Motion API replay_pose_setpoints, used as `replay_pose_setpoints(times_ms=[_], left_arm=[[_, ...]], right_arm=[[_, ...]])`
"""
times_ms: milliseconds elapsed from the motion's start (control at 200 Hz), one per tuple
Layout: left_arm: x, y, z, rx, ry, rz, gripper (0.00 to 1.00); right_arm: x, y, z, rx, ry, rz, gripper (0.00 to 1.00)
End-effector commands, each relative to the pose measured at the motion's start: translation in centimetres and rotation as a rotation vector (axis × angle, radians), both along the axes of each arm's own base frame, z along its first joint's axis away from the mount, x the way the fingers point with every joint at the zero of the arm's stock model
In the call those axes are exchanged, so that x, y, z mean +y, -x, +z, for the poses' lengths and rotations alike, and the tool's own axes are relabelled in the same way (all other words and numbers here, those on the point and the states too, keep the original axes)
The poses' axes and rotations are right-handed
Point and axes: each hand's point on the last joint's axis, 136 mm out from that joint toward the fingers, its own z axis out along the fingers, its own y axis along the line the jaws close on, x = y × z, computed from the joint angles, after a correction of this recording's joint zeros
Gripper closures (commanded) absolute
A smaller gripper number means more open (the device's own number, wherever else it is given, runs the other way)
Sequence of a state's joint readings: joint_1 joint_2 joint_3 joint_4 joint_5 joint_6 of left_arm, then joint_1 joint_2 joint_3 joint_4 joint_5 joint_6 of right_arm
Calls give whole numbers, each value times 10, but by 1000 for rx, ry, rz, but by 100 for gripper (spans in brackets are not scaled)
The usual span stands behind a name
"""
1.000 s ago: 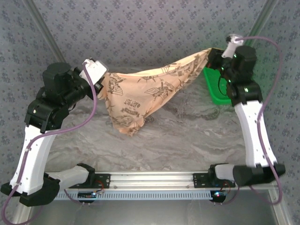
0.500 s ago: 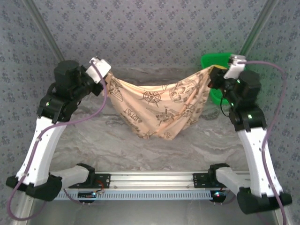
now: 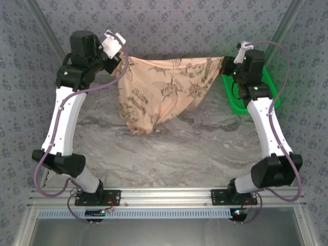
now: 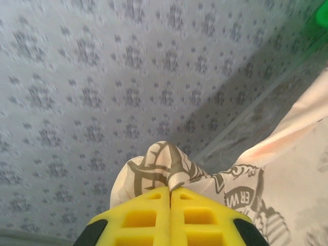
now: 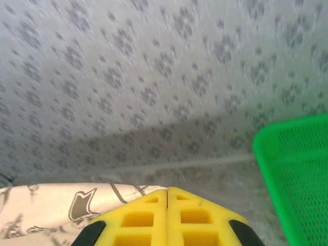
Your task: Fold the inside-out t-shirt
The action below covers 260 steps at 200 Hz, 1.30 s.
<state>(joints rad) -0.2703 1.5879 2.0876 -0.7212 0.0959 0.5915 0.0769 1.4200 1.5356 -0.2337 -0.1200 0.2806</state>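
**T-shirt** (image 3: 159,95): peach-tan cloth printed with dark brown emblems. You hold it up over the far side of the marbled worktop (image 3: 179,154), strung between both arms. Its top edge runs nearly level from one end effector to the other. The rest hangs in a rough triangle whose low tip falls toward your left side. You cannot tell whether that tip touches the worktop.

**Left end effector** (image 3: 121,62): clamped fully together on a bunched corner of the t-shirt. In your left wrist view, the left end effector (image 4: 169,190) shows its yellow fingers (image 4: 141,218) meeting with no gap. A knot of the t-shirt (image 4: 164,166) bulges just past their tips.

**Right end effector** (image 3: 226,65): likewise clamped together, pinching the opposite corner. In your right wrist view, the right end effector (image 5: 167,190) shows its fingers (image 5: 197,218) pressed flat against each other. The t-shirt (image 5: 56,207) comes out on the left side of them.

**Basket** (image 3: 275,92): green plastic, on the worktop at the far right, partly behind your right arm and just beside the shirt's right corner. Its mesh wall (image 5: 300,174) shows in the right wrist view.

**Wall** (image 3: 179,25): grey with a small repeated motif, behind the hanging cloth.
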Motion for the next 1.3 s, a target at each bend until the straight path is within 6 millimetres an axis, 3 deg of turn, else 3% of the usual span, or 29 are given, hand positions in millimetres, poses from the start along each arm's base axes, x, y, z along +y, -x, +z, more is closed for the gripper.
replay_pose_setpoints(times_ms=[0, 155, 265, 435, 600, 695, 820, 1079, 1194, 1294], left_arm=[[-6, 62, 56, -137, 16, -131, 100], [-22, 129, 58, -188, 10, -342, 100], [-24, 156, 52, -170, 53, -386, 100], [-22, 183, 48, -153, 62, -423, 100], [-22, 189, 60, -168, 60, -431, 100], [-25, 175, 55, -150, 49, -430, 100], [-27, 132, 26, -70, 10, -377, 100], [-23, 45, -39, 111, -31, -286, 100], [-11, 5, -34, 109, -37, -212, 100], [-2, -23, -18, 85, -54, -148, 100]], right_arm=[[-2, 46, 55, -131, -5, -1, 100], [3, 110, 54, -158, 50, 15, 100], [-7, 154, 59, -192, 48, -23, 100], [-19, 204, 81, -245, 15, -57, 100], [-28, 218, 100, -244, 16, -94, 100], [-27, 204, 97, -216, 27, -101, 100], [-20, 168, 74, -154, 42, -91, 100], [4, 67, 9, 6, 90, -37, 100], [19, 14, -7, 57, 84, 6, 100], [28, -24, 1, 50, 71, 42, 100]])
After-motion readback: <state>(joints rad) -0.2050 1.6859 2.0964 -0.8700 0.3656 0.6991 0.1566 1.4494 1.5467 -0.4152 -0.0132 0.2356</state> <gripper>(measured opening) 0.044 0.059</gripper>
